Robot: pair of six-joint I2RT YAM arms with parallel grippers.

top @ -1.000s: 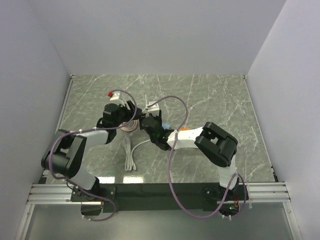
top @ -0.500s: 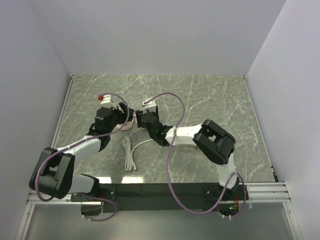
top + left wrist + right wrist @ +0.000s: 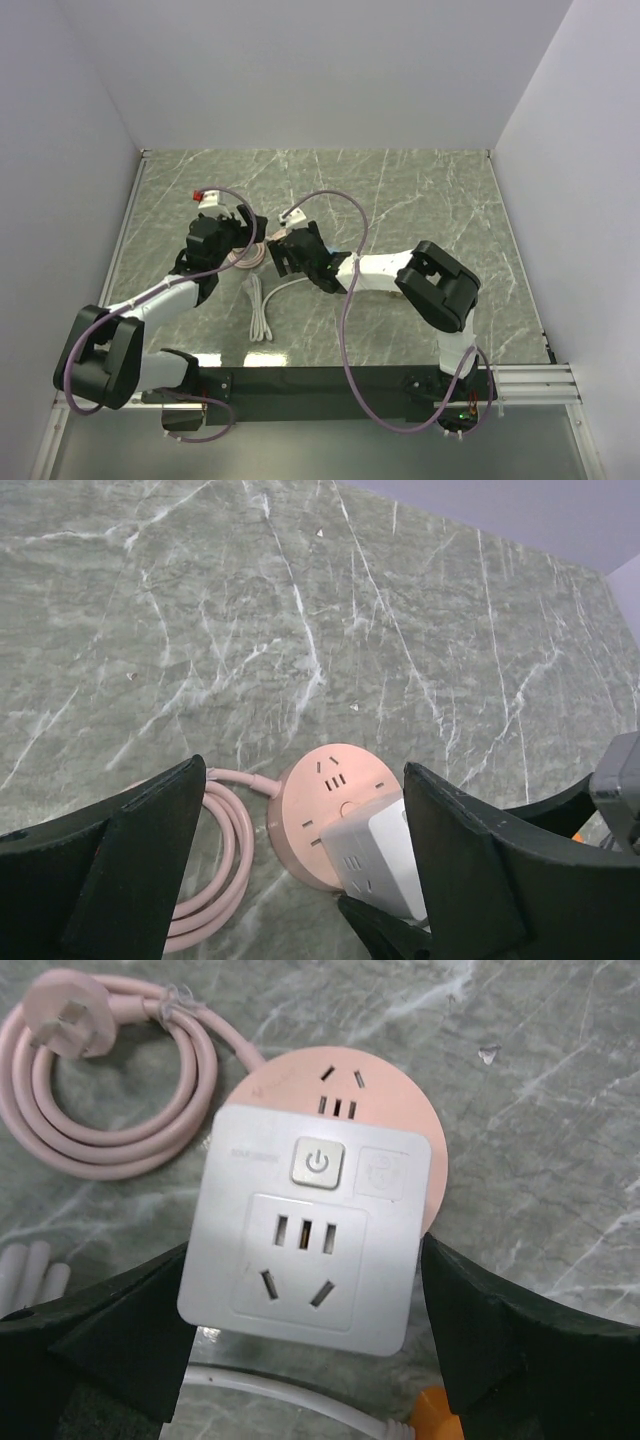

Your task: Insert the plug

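Note:
A round pink socket (image 3: 318,792) lies on the marble table, its pink cord (image 3: 215,860) coiled to its left. My right gripper (image 3: 305,1300) is open around a white square adapter plug (image 3: 310,1230) with a power button, one finger on each side. The plug sits flat over the near half of the pink socket (image 3: 385,1095). The plug also shows in the left wrist view (image 3: 385,865). My left gripper (image 3: 300,880) is open, with its fingers wide apart on either side of the socket. In the top view both grippers meet at the socket (image 3: 257,254).
The pink cord (image 3: 100,1140) ends in a loose pink plug (image 3: 60,1010) at the far left. A white cable (image 3: 262,310) lies bundled on the table in front of the socket and runs under the adapter (image 3: 270,1390). White walls enclose the table.
The left arm has swung out to the left and its gripper sits a little farther left. The right gripper has opened wider around the white plug, over the pink socket.

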